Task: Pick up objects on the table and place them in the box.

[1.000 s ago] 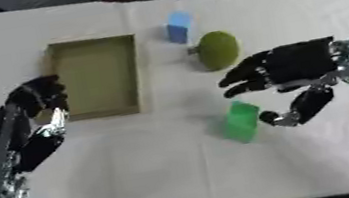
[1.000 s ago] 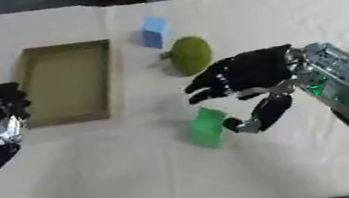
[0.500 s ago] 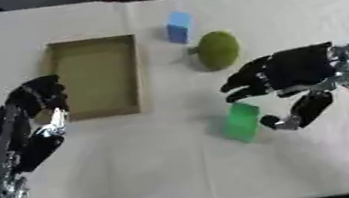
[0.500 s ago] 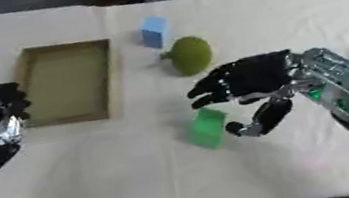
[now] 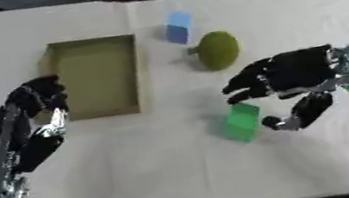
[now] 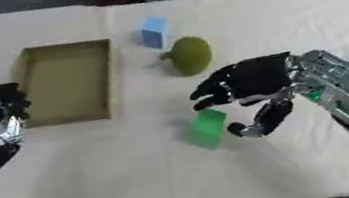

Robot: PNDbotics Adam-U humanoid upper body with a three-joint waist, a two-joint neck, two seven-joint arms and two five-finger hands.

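worktop (image 5: 138, 178): covered in a pale cloth, takes up pretty much the whole view, everything sits on it

box (image 5: 101, 75): open tan cardboard tray on the left half of the worktop, long side running away from the robot. Looks like there's nothing in it, just the olive-brown floor

left robot hand (image 5: 33, 125): comes up from the lower left, parked just beside the box's left wall near its front corner. Fingers curled in, not holding anything, so clenched on air

right robot hand (image 5: 286, 80): reaches in from the right, sits right of centre. Fingers spread out over the top of the green block, thumb hanging down just to the block's right. Relaxed and released, nothing actually in its grip as far as I can see; can't tell if a fingertip touches the block

green ball (image 5: 218, 49): roundish olive-green thing, right of the box, just past the right robot hand's fingers

green block (image 5: 240, 121): bright green, cube-shaped, tilted, on the cloth below the fingers, well clear of the box

blue block (image 5: 177, 27): light blue cube, just beyond the ball on its left, near the box's far right corner
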